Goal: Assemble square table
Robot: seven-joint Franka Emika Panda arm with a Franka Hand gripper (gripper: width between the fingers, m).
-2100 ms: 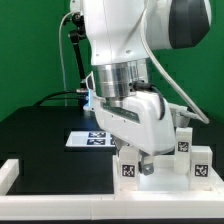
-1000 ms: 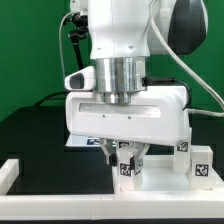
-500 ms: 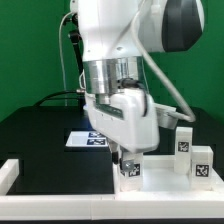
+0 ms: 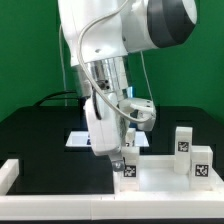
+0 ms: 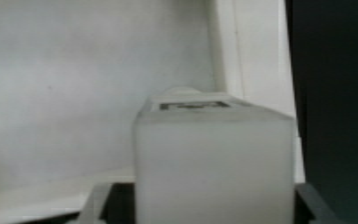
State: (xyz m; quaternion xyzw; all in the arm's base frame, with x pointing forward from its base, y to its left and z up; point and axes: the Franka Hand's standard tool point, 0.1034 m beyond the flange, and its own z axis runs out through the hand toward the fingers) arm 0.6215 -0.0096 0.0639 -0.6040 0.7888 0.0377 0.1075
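Note:
The square table's white panel [image 4: 165, 182] lies at the exterior view's lower right. Four short white legs with marker tags stand on it: two at the left and two at the right [image 4: 184, 140] [image 4: 201, 162]. My gripper [image 4: 125, 158] comes down from above and is shut on the near left leg, which stands upright. In the wrist view that leg [image 5: 211, 150] fills the middle between my two dark fingers [image 5: 119, 205], and the panel's surface [image 5: 69, 90] lies behind it.
The marker board [image 4: 84, 140] lies on the black table behind the arm. A long white bar [image 4: 40, 195] edges the front of the table, with a raised end at the exterior view's left [image 4: 8, 172]. Green backdrop behind.
The gripper has stayed over the near left leg while the hand has turned about its vertical axis, from broadside to the camera to edge-on. The two right legs have not moved.

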